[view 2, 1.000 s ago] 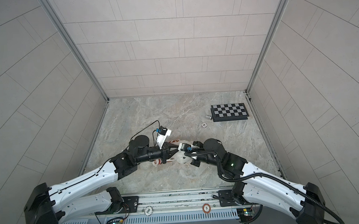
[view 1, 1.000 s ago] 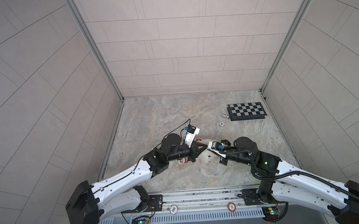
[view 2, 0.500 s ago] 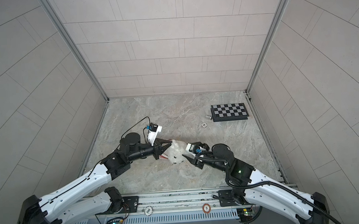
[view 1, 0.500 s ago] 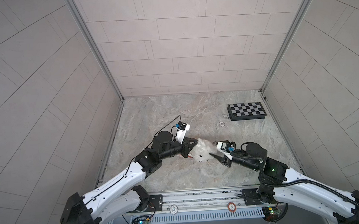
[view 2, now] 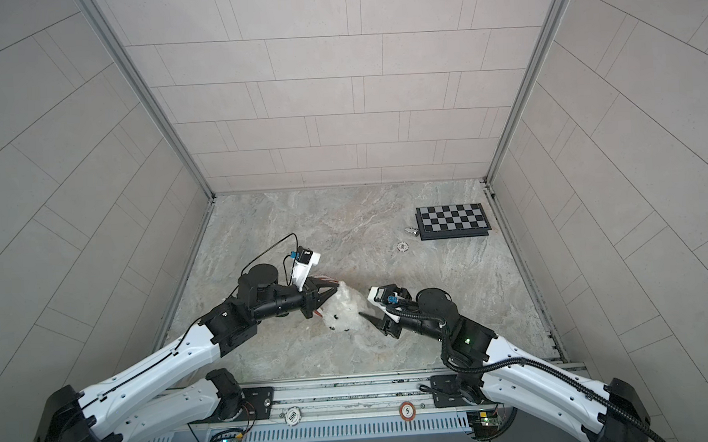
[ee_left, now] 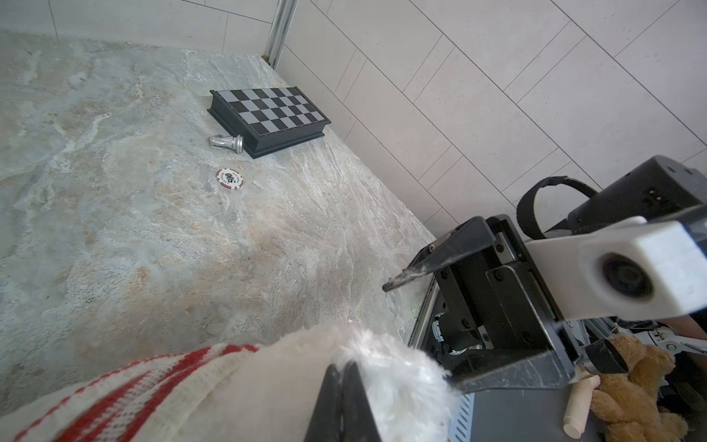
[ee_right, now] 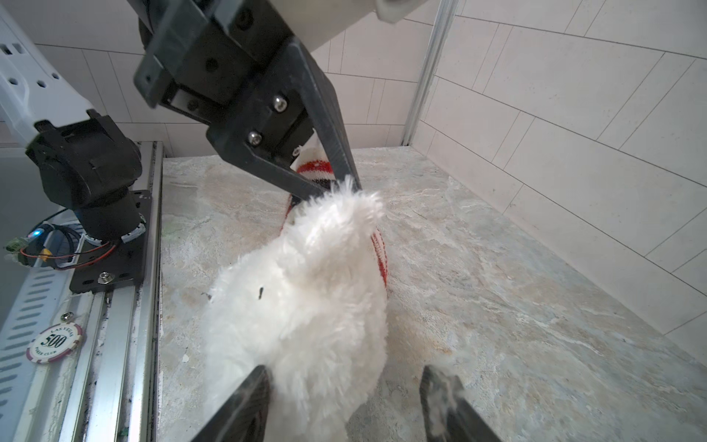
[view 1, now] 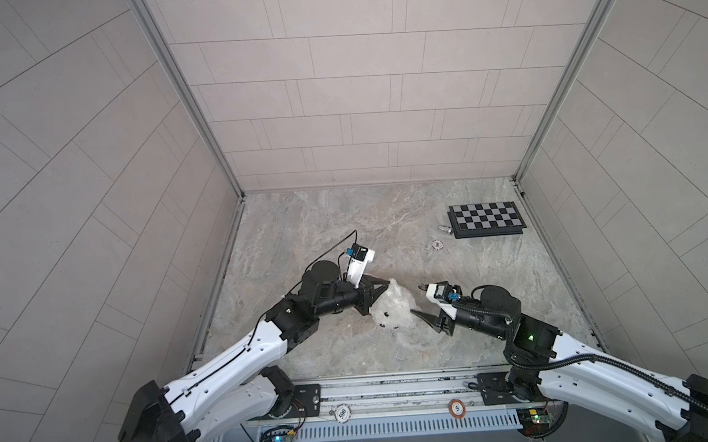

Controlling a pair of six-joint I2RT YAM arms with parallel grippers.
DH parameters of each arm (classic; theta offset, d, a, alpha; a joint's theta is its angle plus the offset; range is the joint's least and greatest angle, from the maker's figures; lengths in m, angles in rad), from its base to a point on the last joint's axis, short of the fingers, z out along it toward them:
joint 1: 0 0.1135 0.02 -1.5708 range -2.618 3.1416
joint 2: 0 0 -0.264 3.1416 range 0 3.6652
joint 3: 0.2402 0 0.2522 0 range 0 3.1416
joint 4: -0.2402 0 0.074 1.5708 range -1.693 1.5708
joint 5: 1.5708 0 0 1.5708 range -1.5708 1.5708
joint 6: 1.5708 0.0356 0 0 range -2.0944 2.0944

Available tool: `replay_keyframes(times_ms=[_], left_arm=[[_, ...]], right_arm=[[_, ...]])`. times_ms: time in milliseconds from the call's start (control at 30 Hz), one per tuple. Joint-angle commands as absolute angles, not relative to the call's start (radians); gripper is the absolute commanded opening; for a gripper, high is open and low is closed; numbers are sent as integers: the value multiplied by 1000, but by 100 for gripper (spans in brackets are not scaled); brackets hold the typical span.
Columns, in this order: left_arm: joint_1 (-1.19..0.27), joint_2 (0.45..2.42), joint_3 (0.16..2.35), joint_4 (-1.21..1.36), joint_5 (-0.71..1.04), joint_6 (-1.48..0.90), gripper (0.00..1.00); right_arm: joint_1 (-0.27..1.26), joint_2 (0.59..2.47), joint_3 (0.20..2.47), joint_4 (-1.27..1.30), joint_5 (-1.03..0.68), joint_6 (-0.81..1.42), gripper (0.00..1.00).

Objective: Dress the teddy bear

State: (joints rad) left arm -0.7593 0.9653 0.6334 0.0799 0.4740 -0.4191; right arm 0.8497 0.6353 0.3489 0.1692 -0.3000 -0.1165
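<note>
The fluffy white teddy bear [view 1: 394, 309] [view 2: 344, 310] lies on the marble floor between the two arms. My left gripper [view 1: 387, 284] [ee_left: 342, 367] is shut on a tuft of fur at the end of the bear [ee_left: 401, 386]; in the right wrist view its tips [ee_right: 344, 187] pinch the raised fluffy end. A red-and-white striped sweater [ee_left: 153, 382] [ee_right: 317, 170] sits on the bear behind that grip. My right gripper [view 1: 416, 300] [ee_right: 344, 369] is open, with the bear's body [ee_right: 306, 298] partly between its fingers and resting against one of them.
A folded chessboard [view 1: 485, 225] lies at the back right, with a silver chess piece [view 1: 445, 229] and a poker chip [view 1: 438, 245] next to it. Two more chips [view 1: 343, 414] sit on the front rail. Tiled walls close in three sides.
My right gripper has opened, let go of the bear and drawn back to the right. My left gripper has shifted slightly left, still pinching the bear.
</note>
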Motion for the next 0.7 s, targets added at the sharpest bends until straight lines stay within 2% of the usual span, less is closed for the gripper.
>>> replay_keyframes(times_ms=[0,167,433,533,667], left_arm=[[-751,960,632,99,465,-430,0],[-744,965,628,110,472,-442,0],[-742,962,623,133,483,-458,0],[-741,957,621,138,483,-463,0],[-731,950,616,129,477,-462,0]], right_arm=[[848,591,328,238,-352,-60,65],[850,592,310,235,-359,-36,67],[847,716,296,284,-308,-87,64],[848,755,299,313,-327,-95,53],[848,739,322,279,-312,-121,19]])
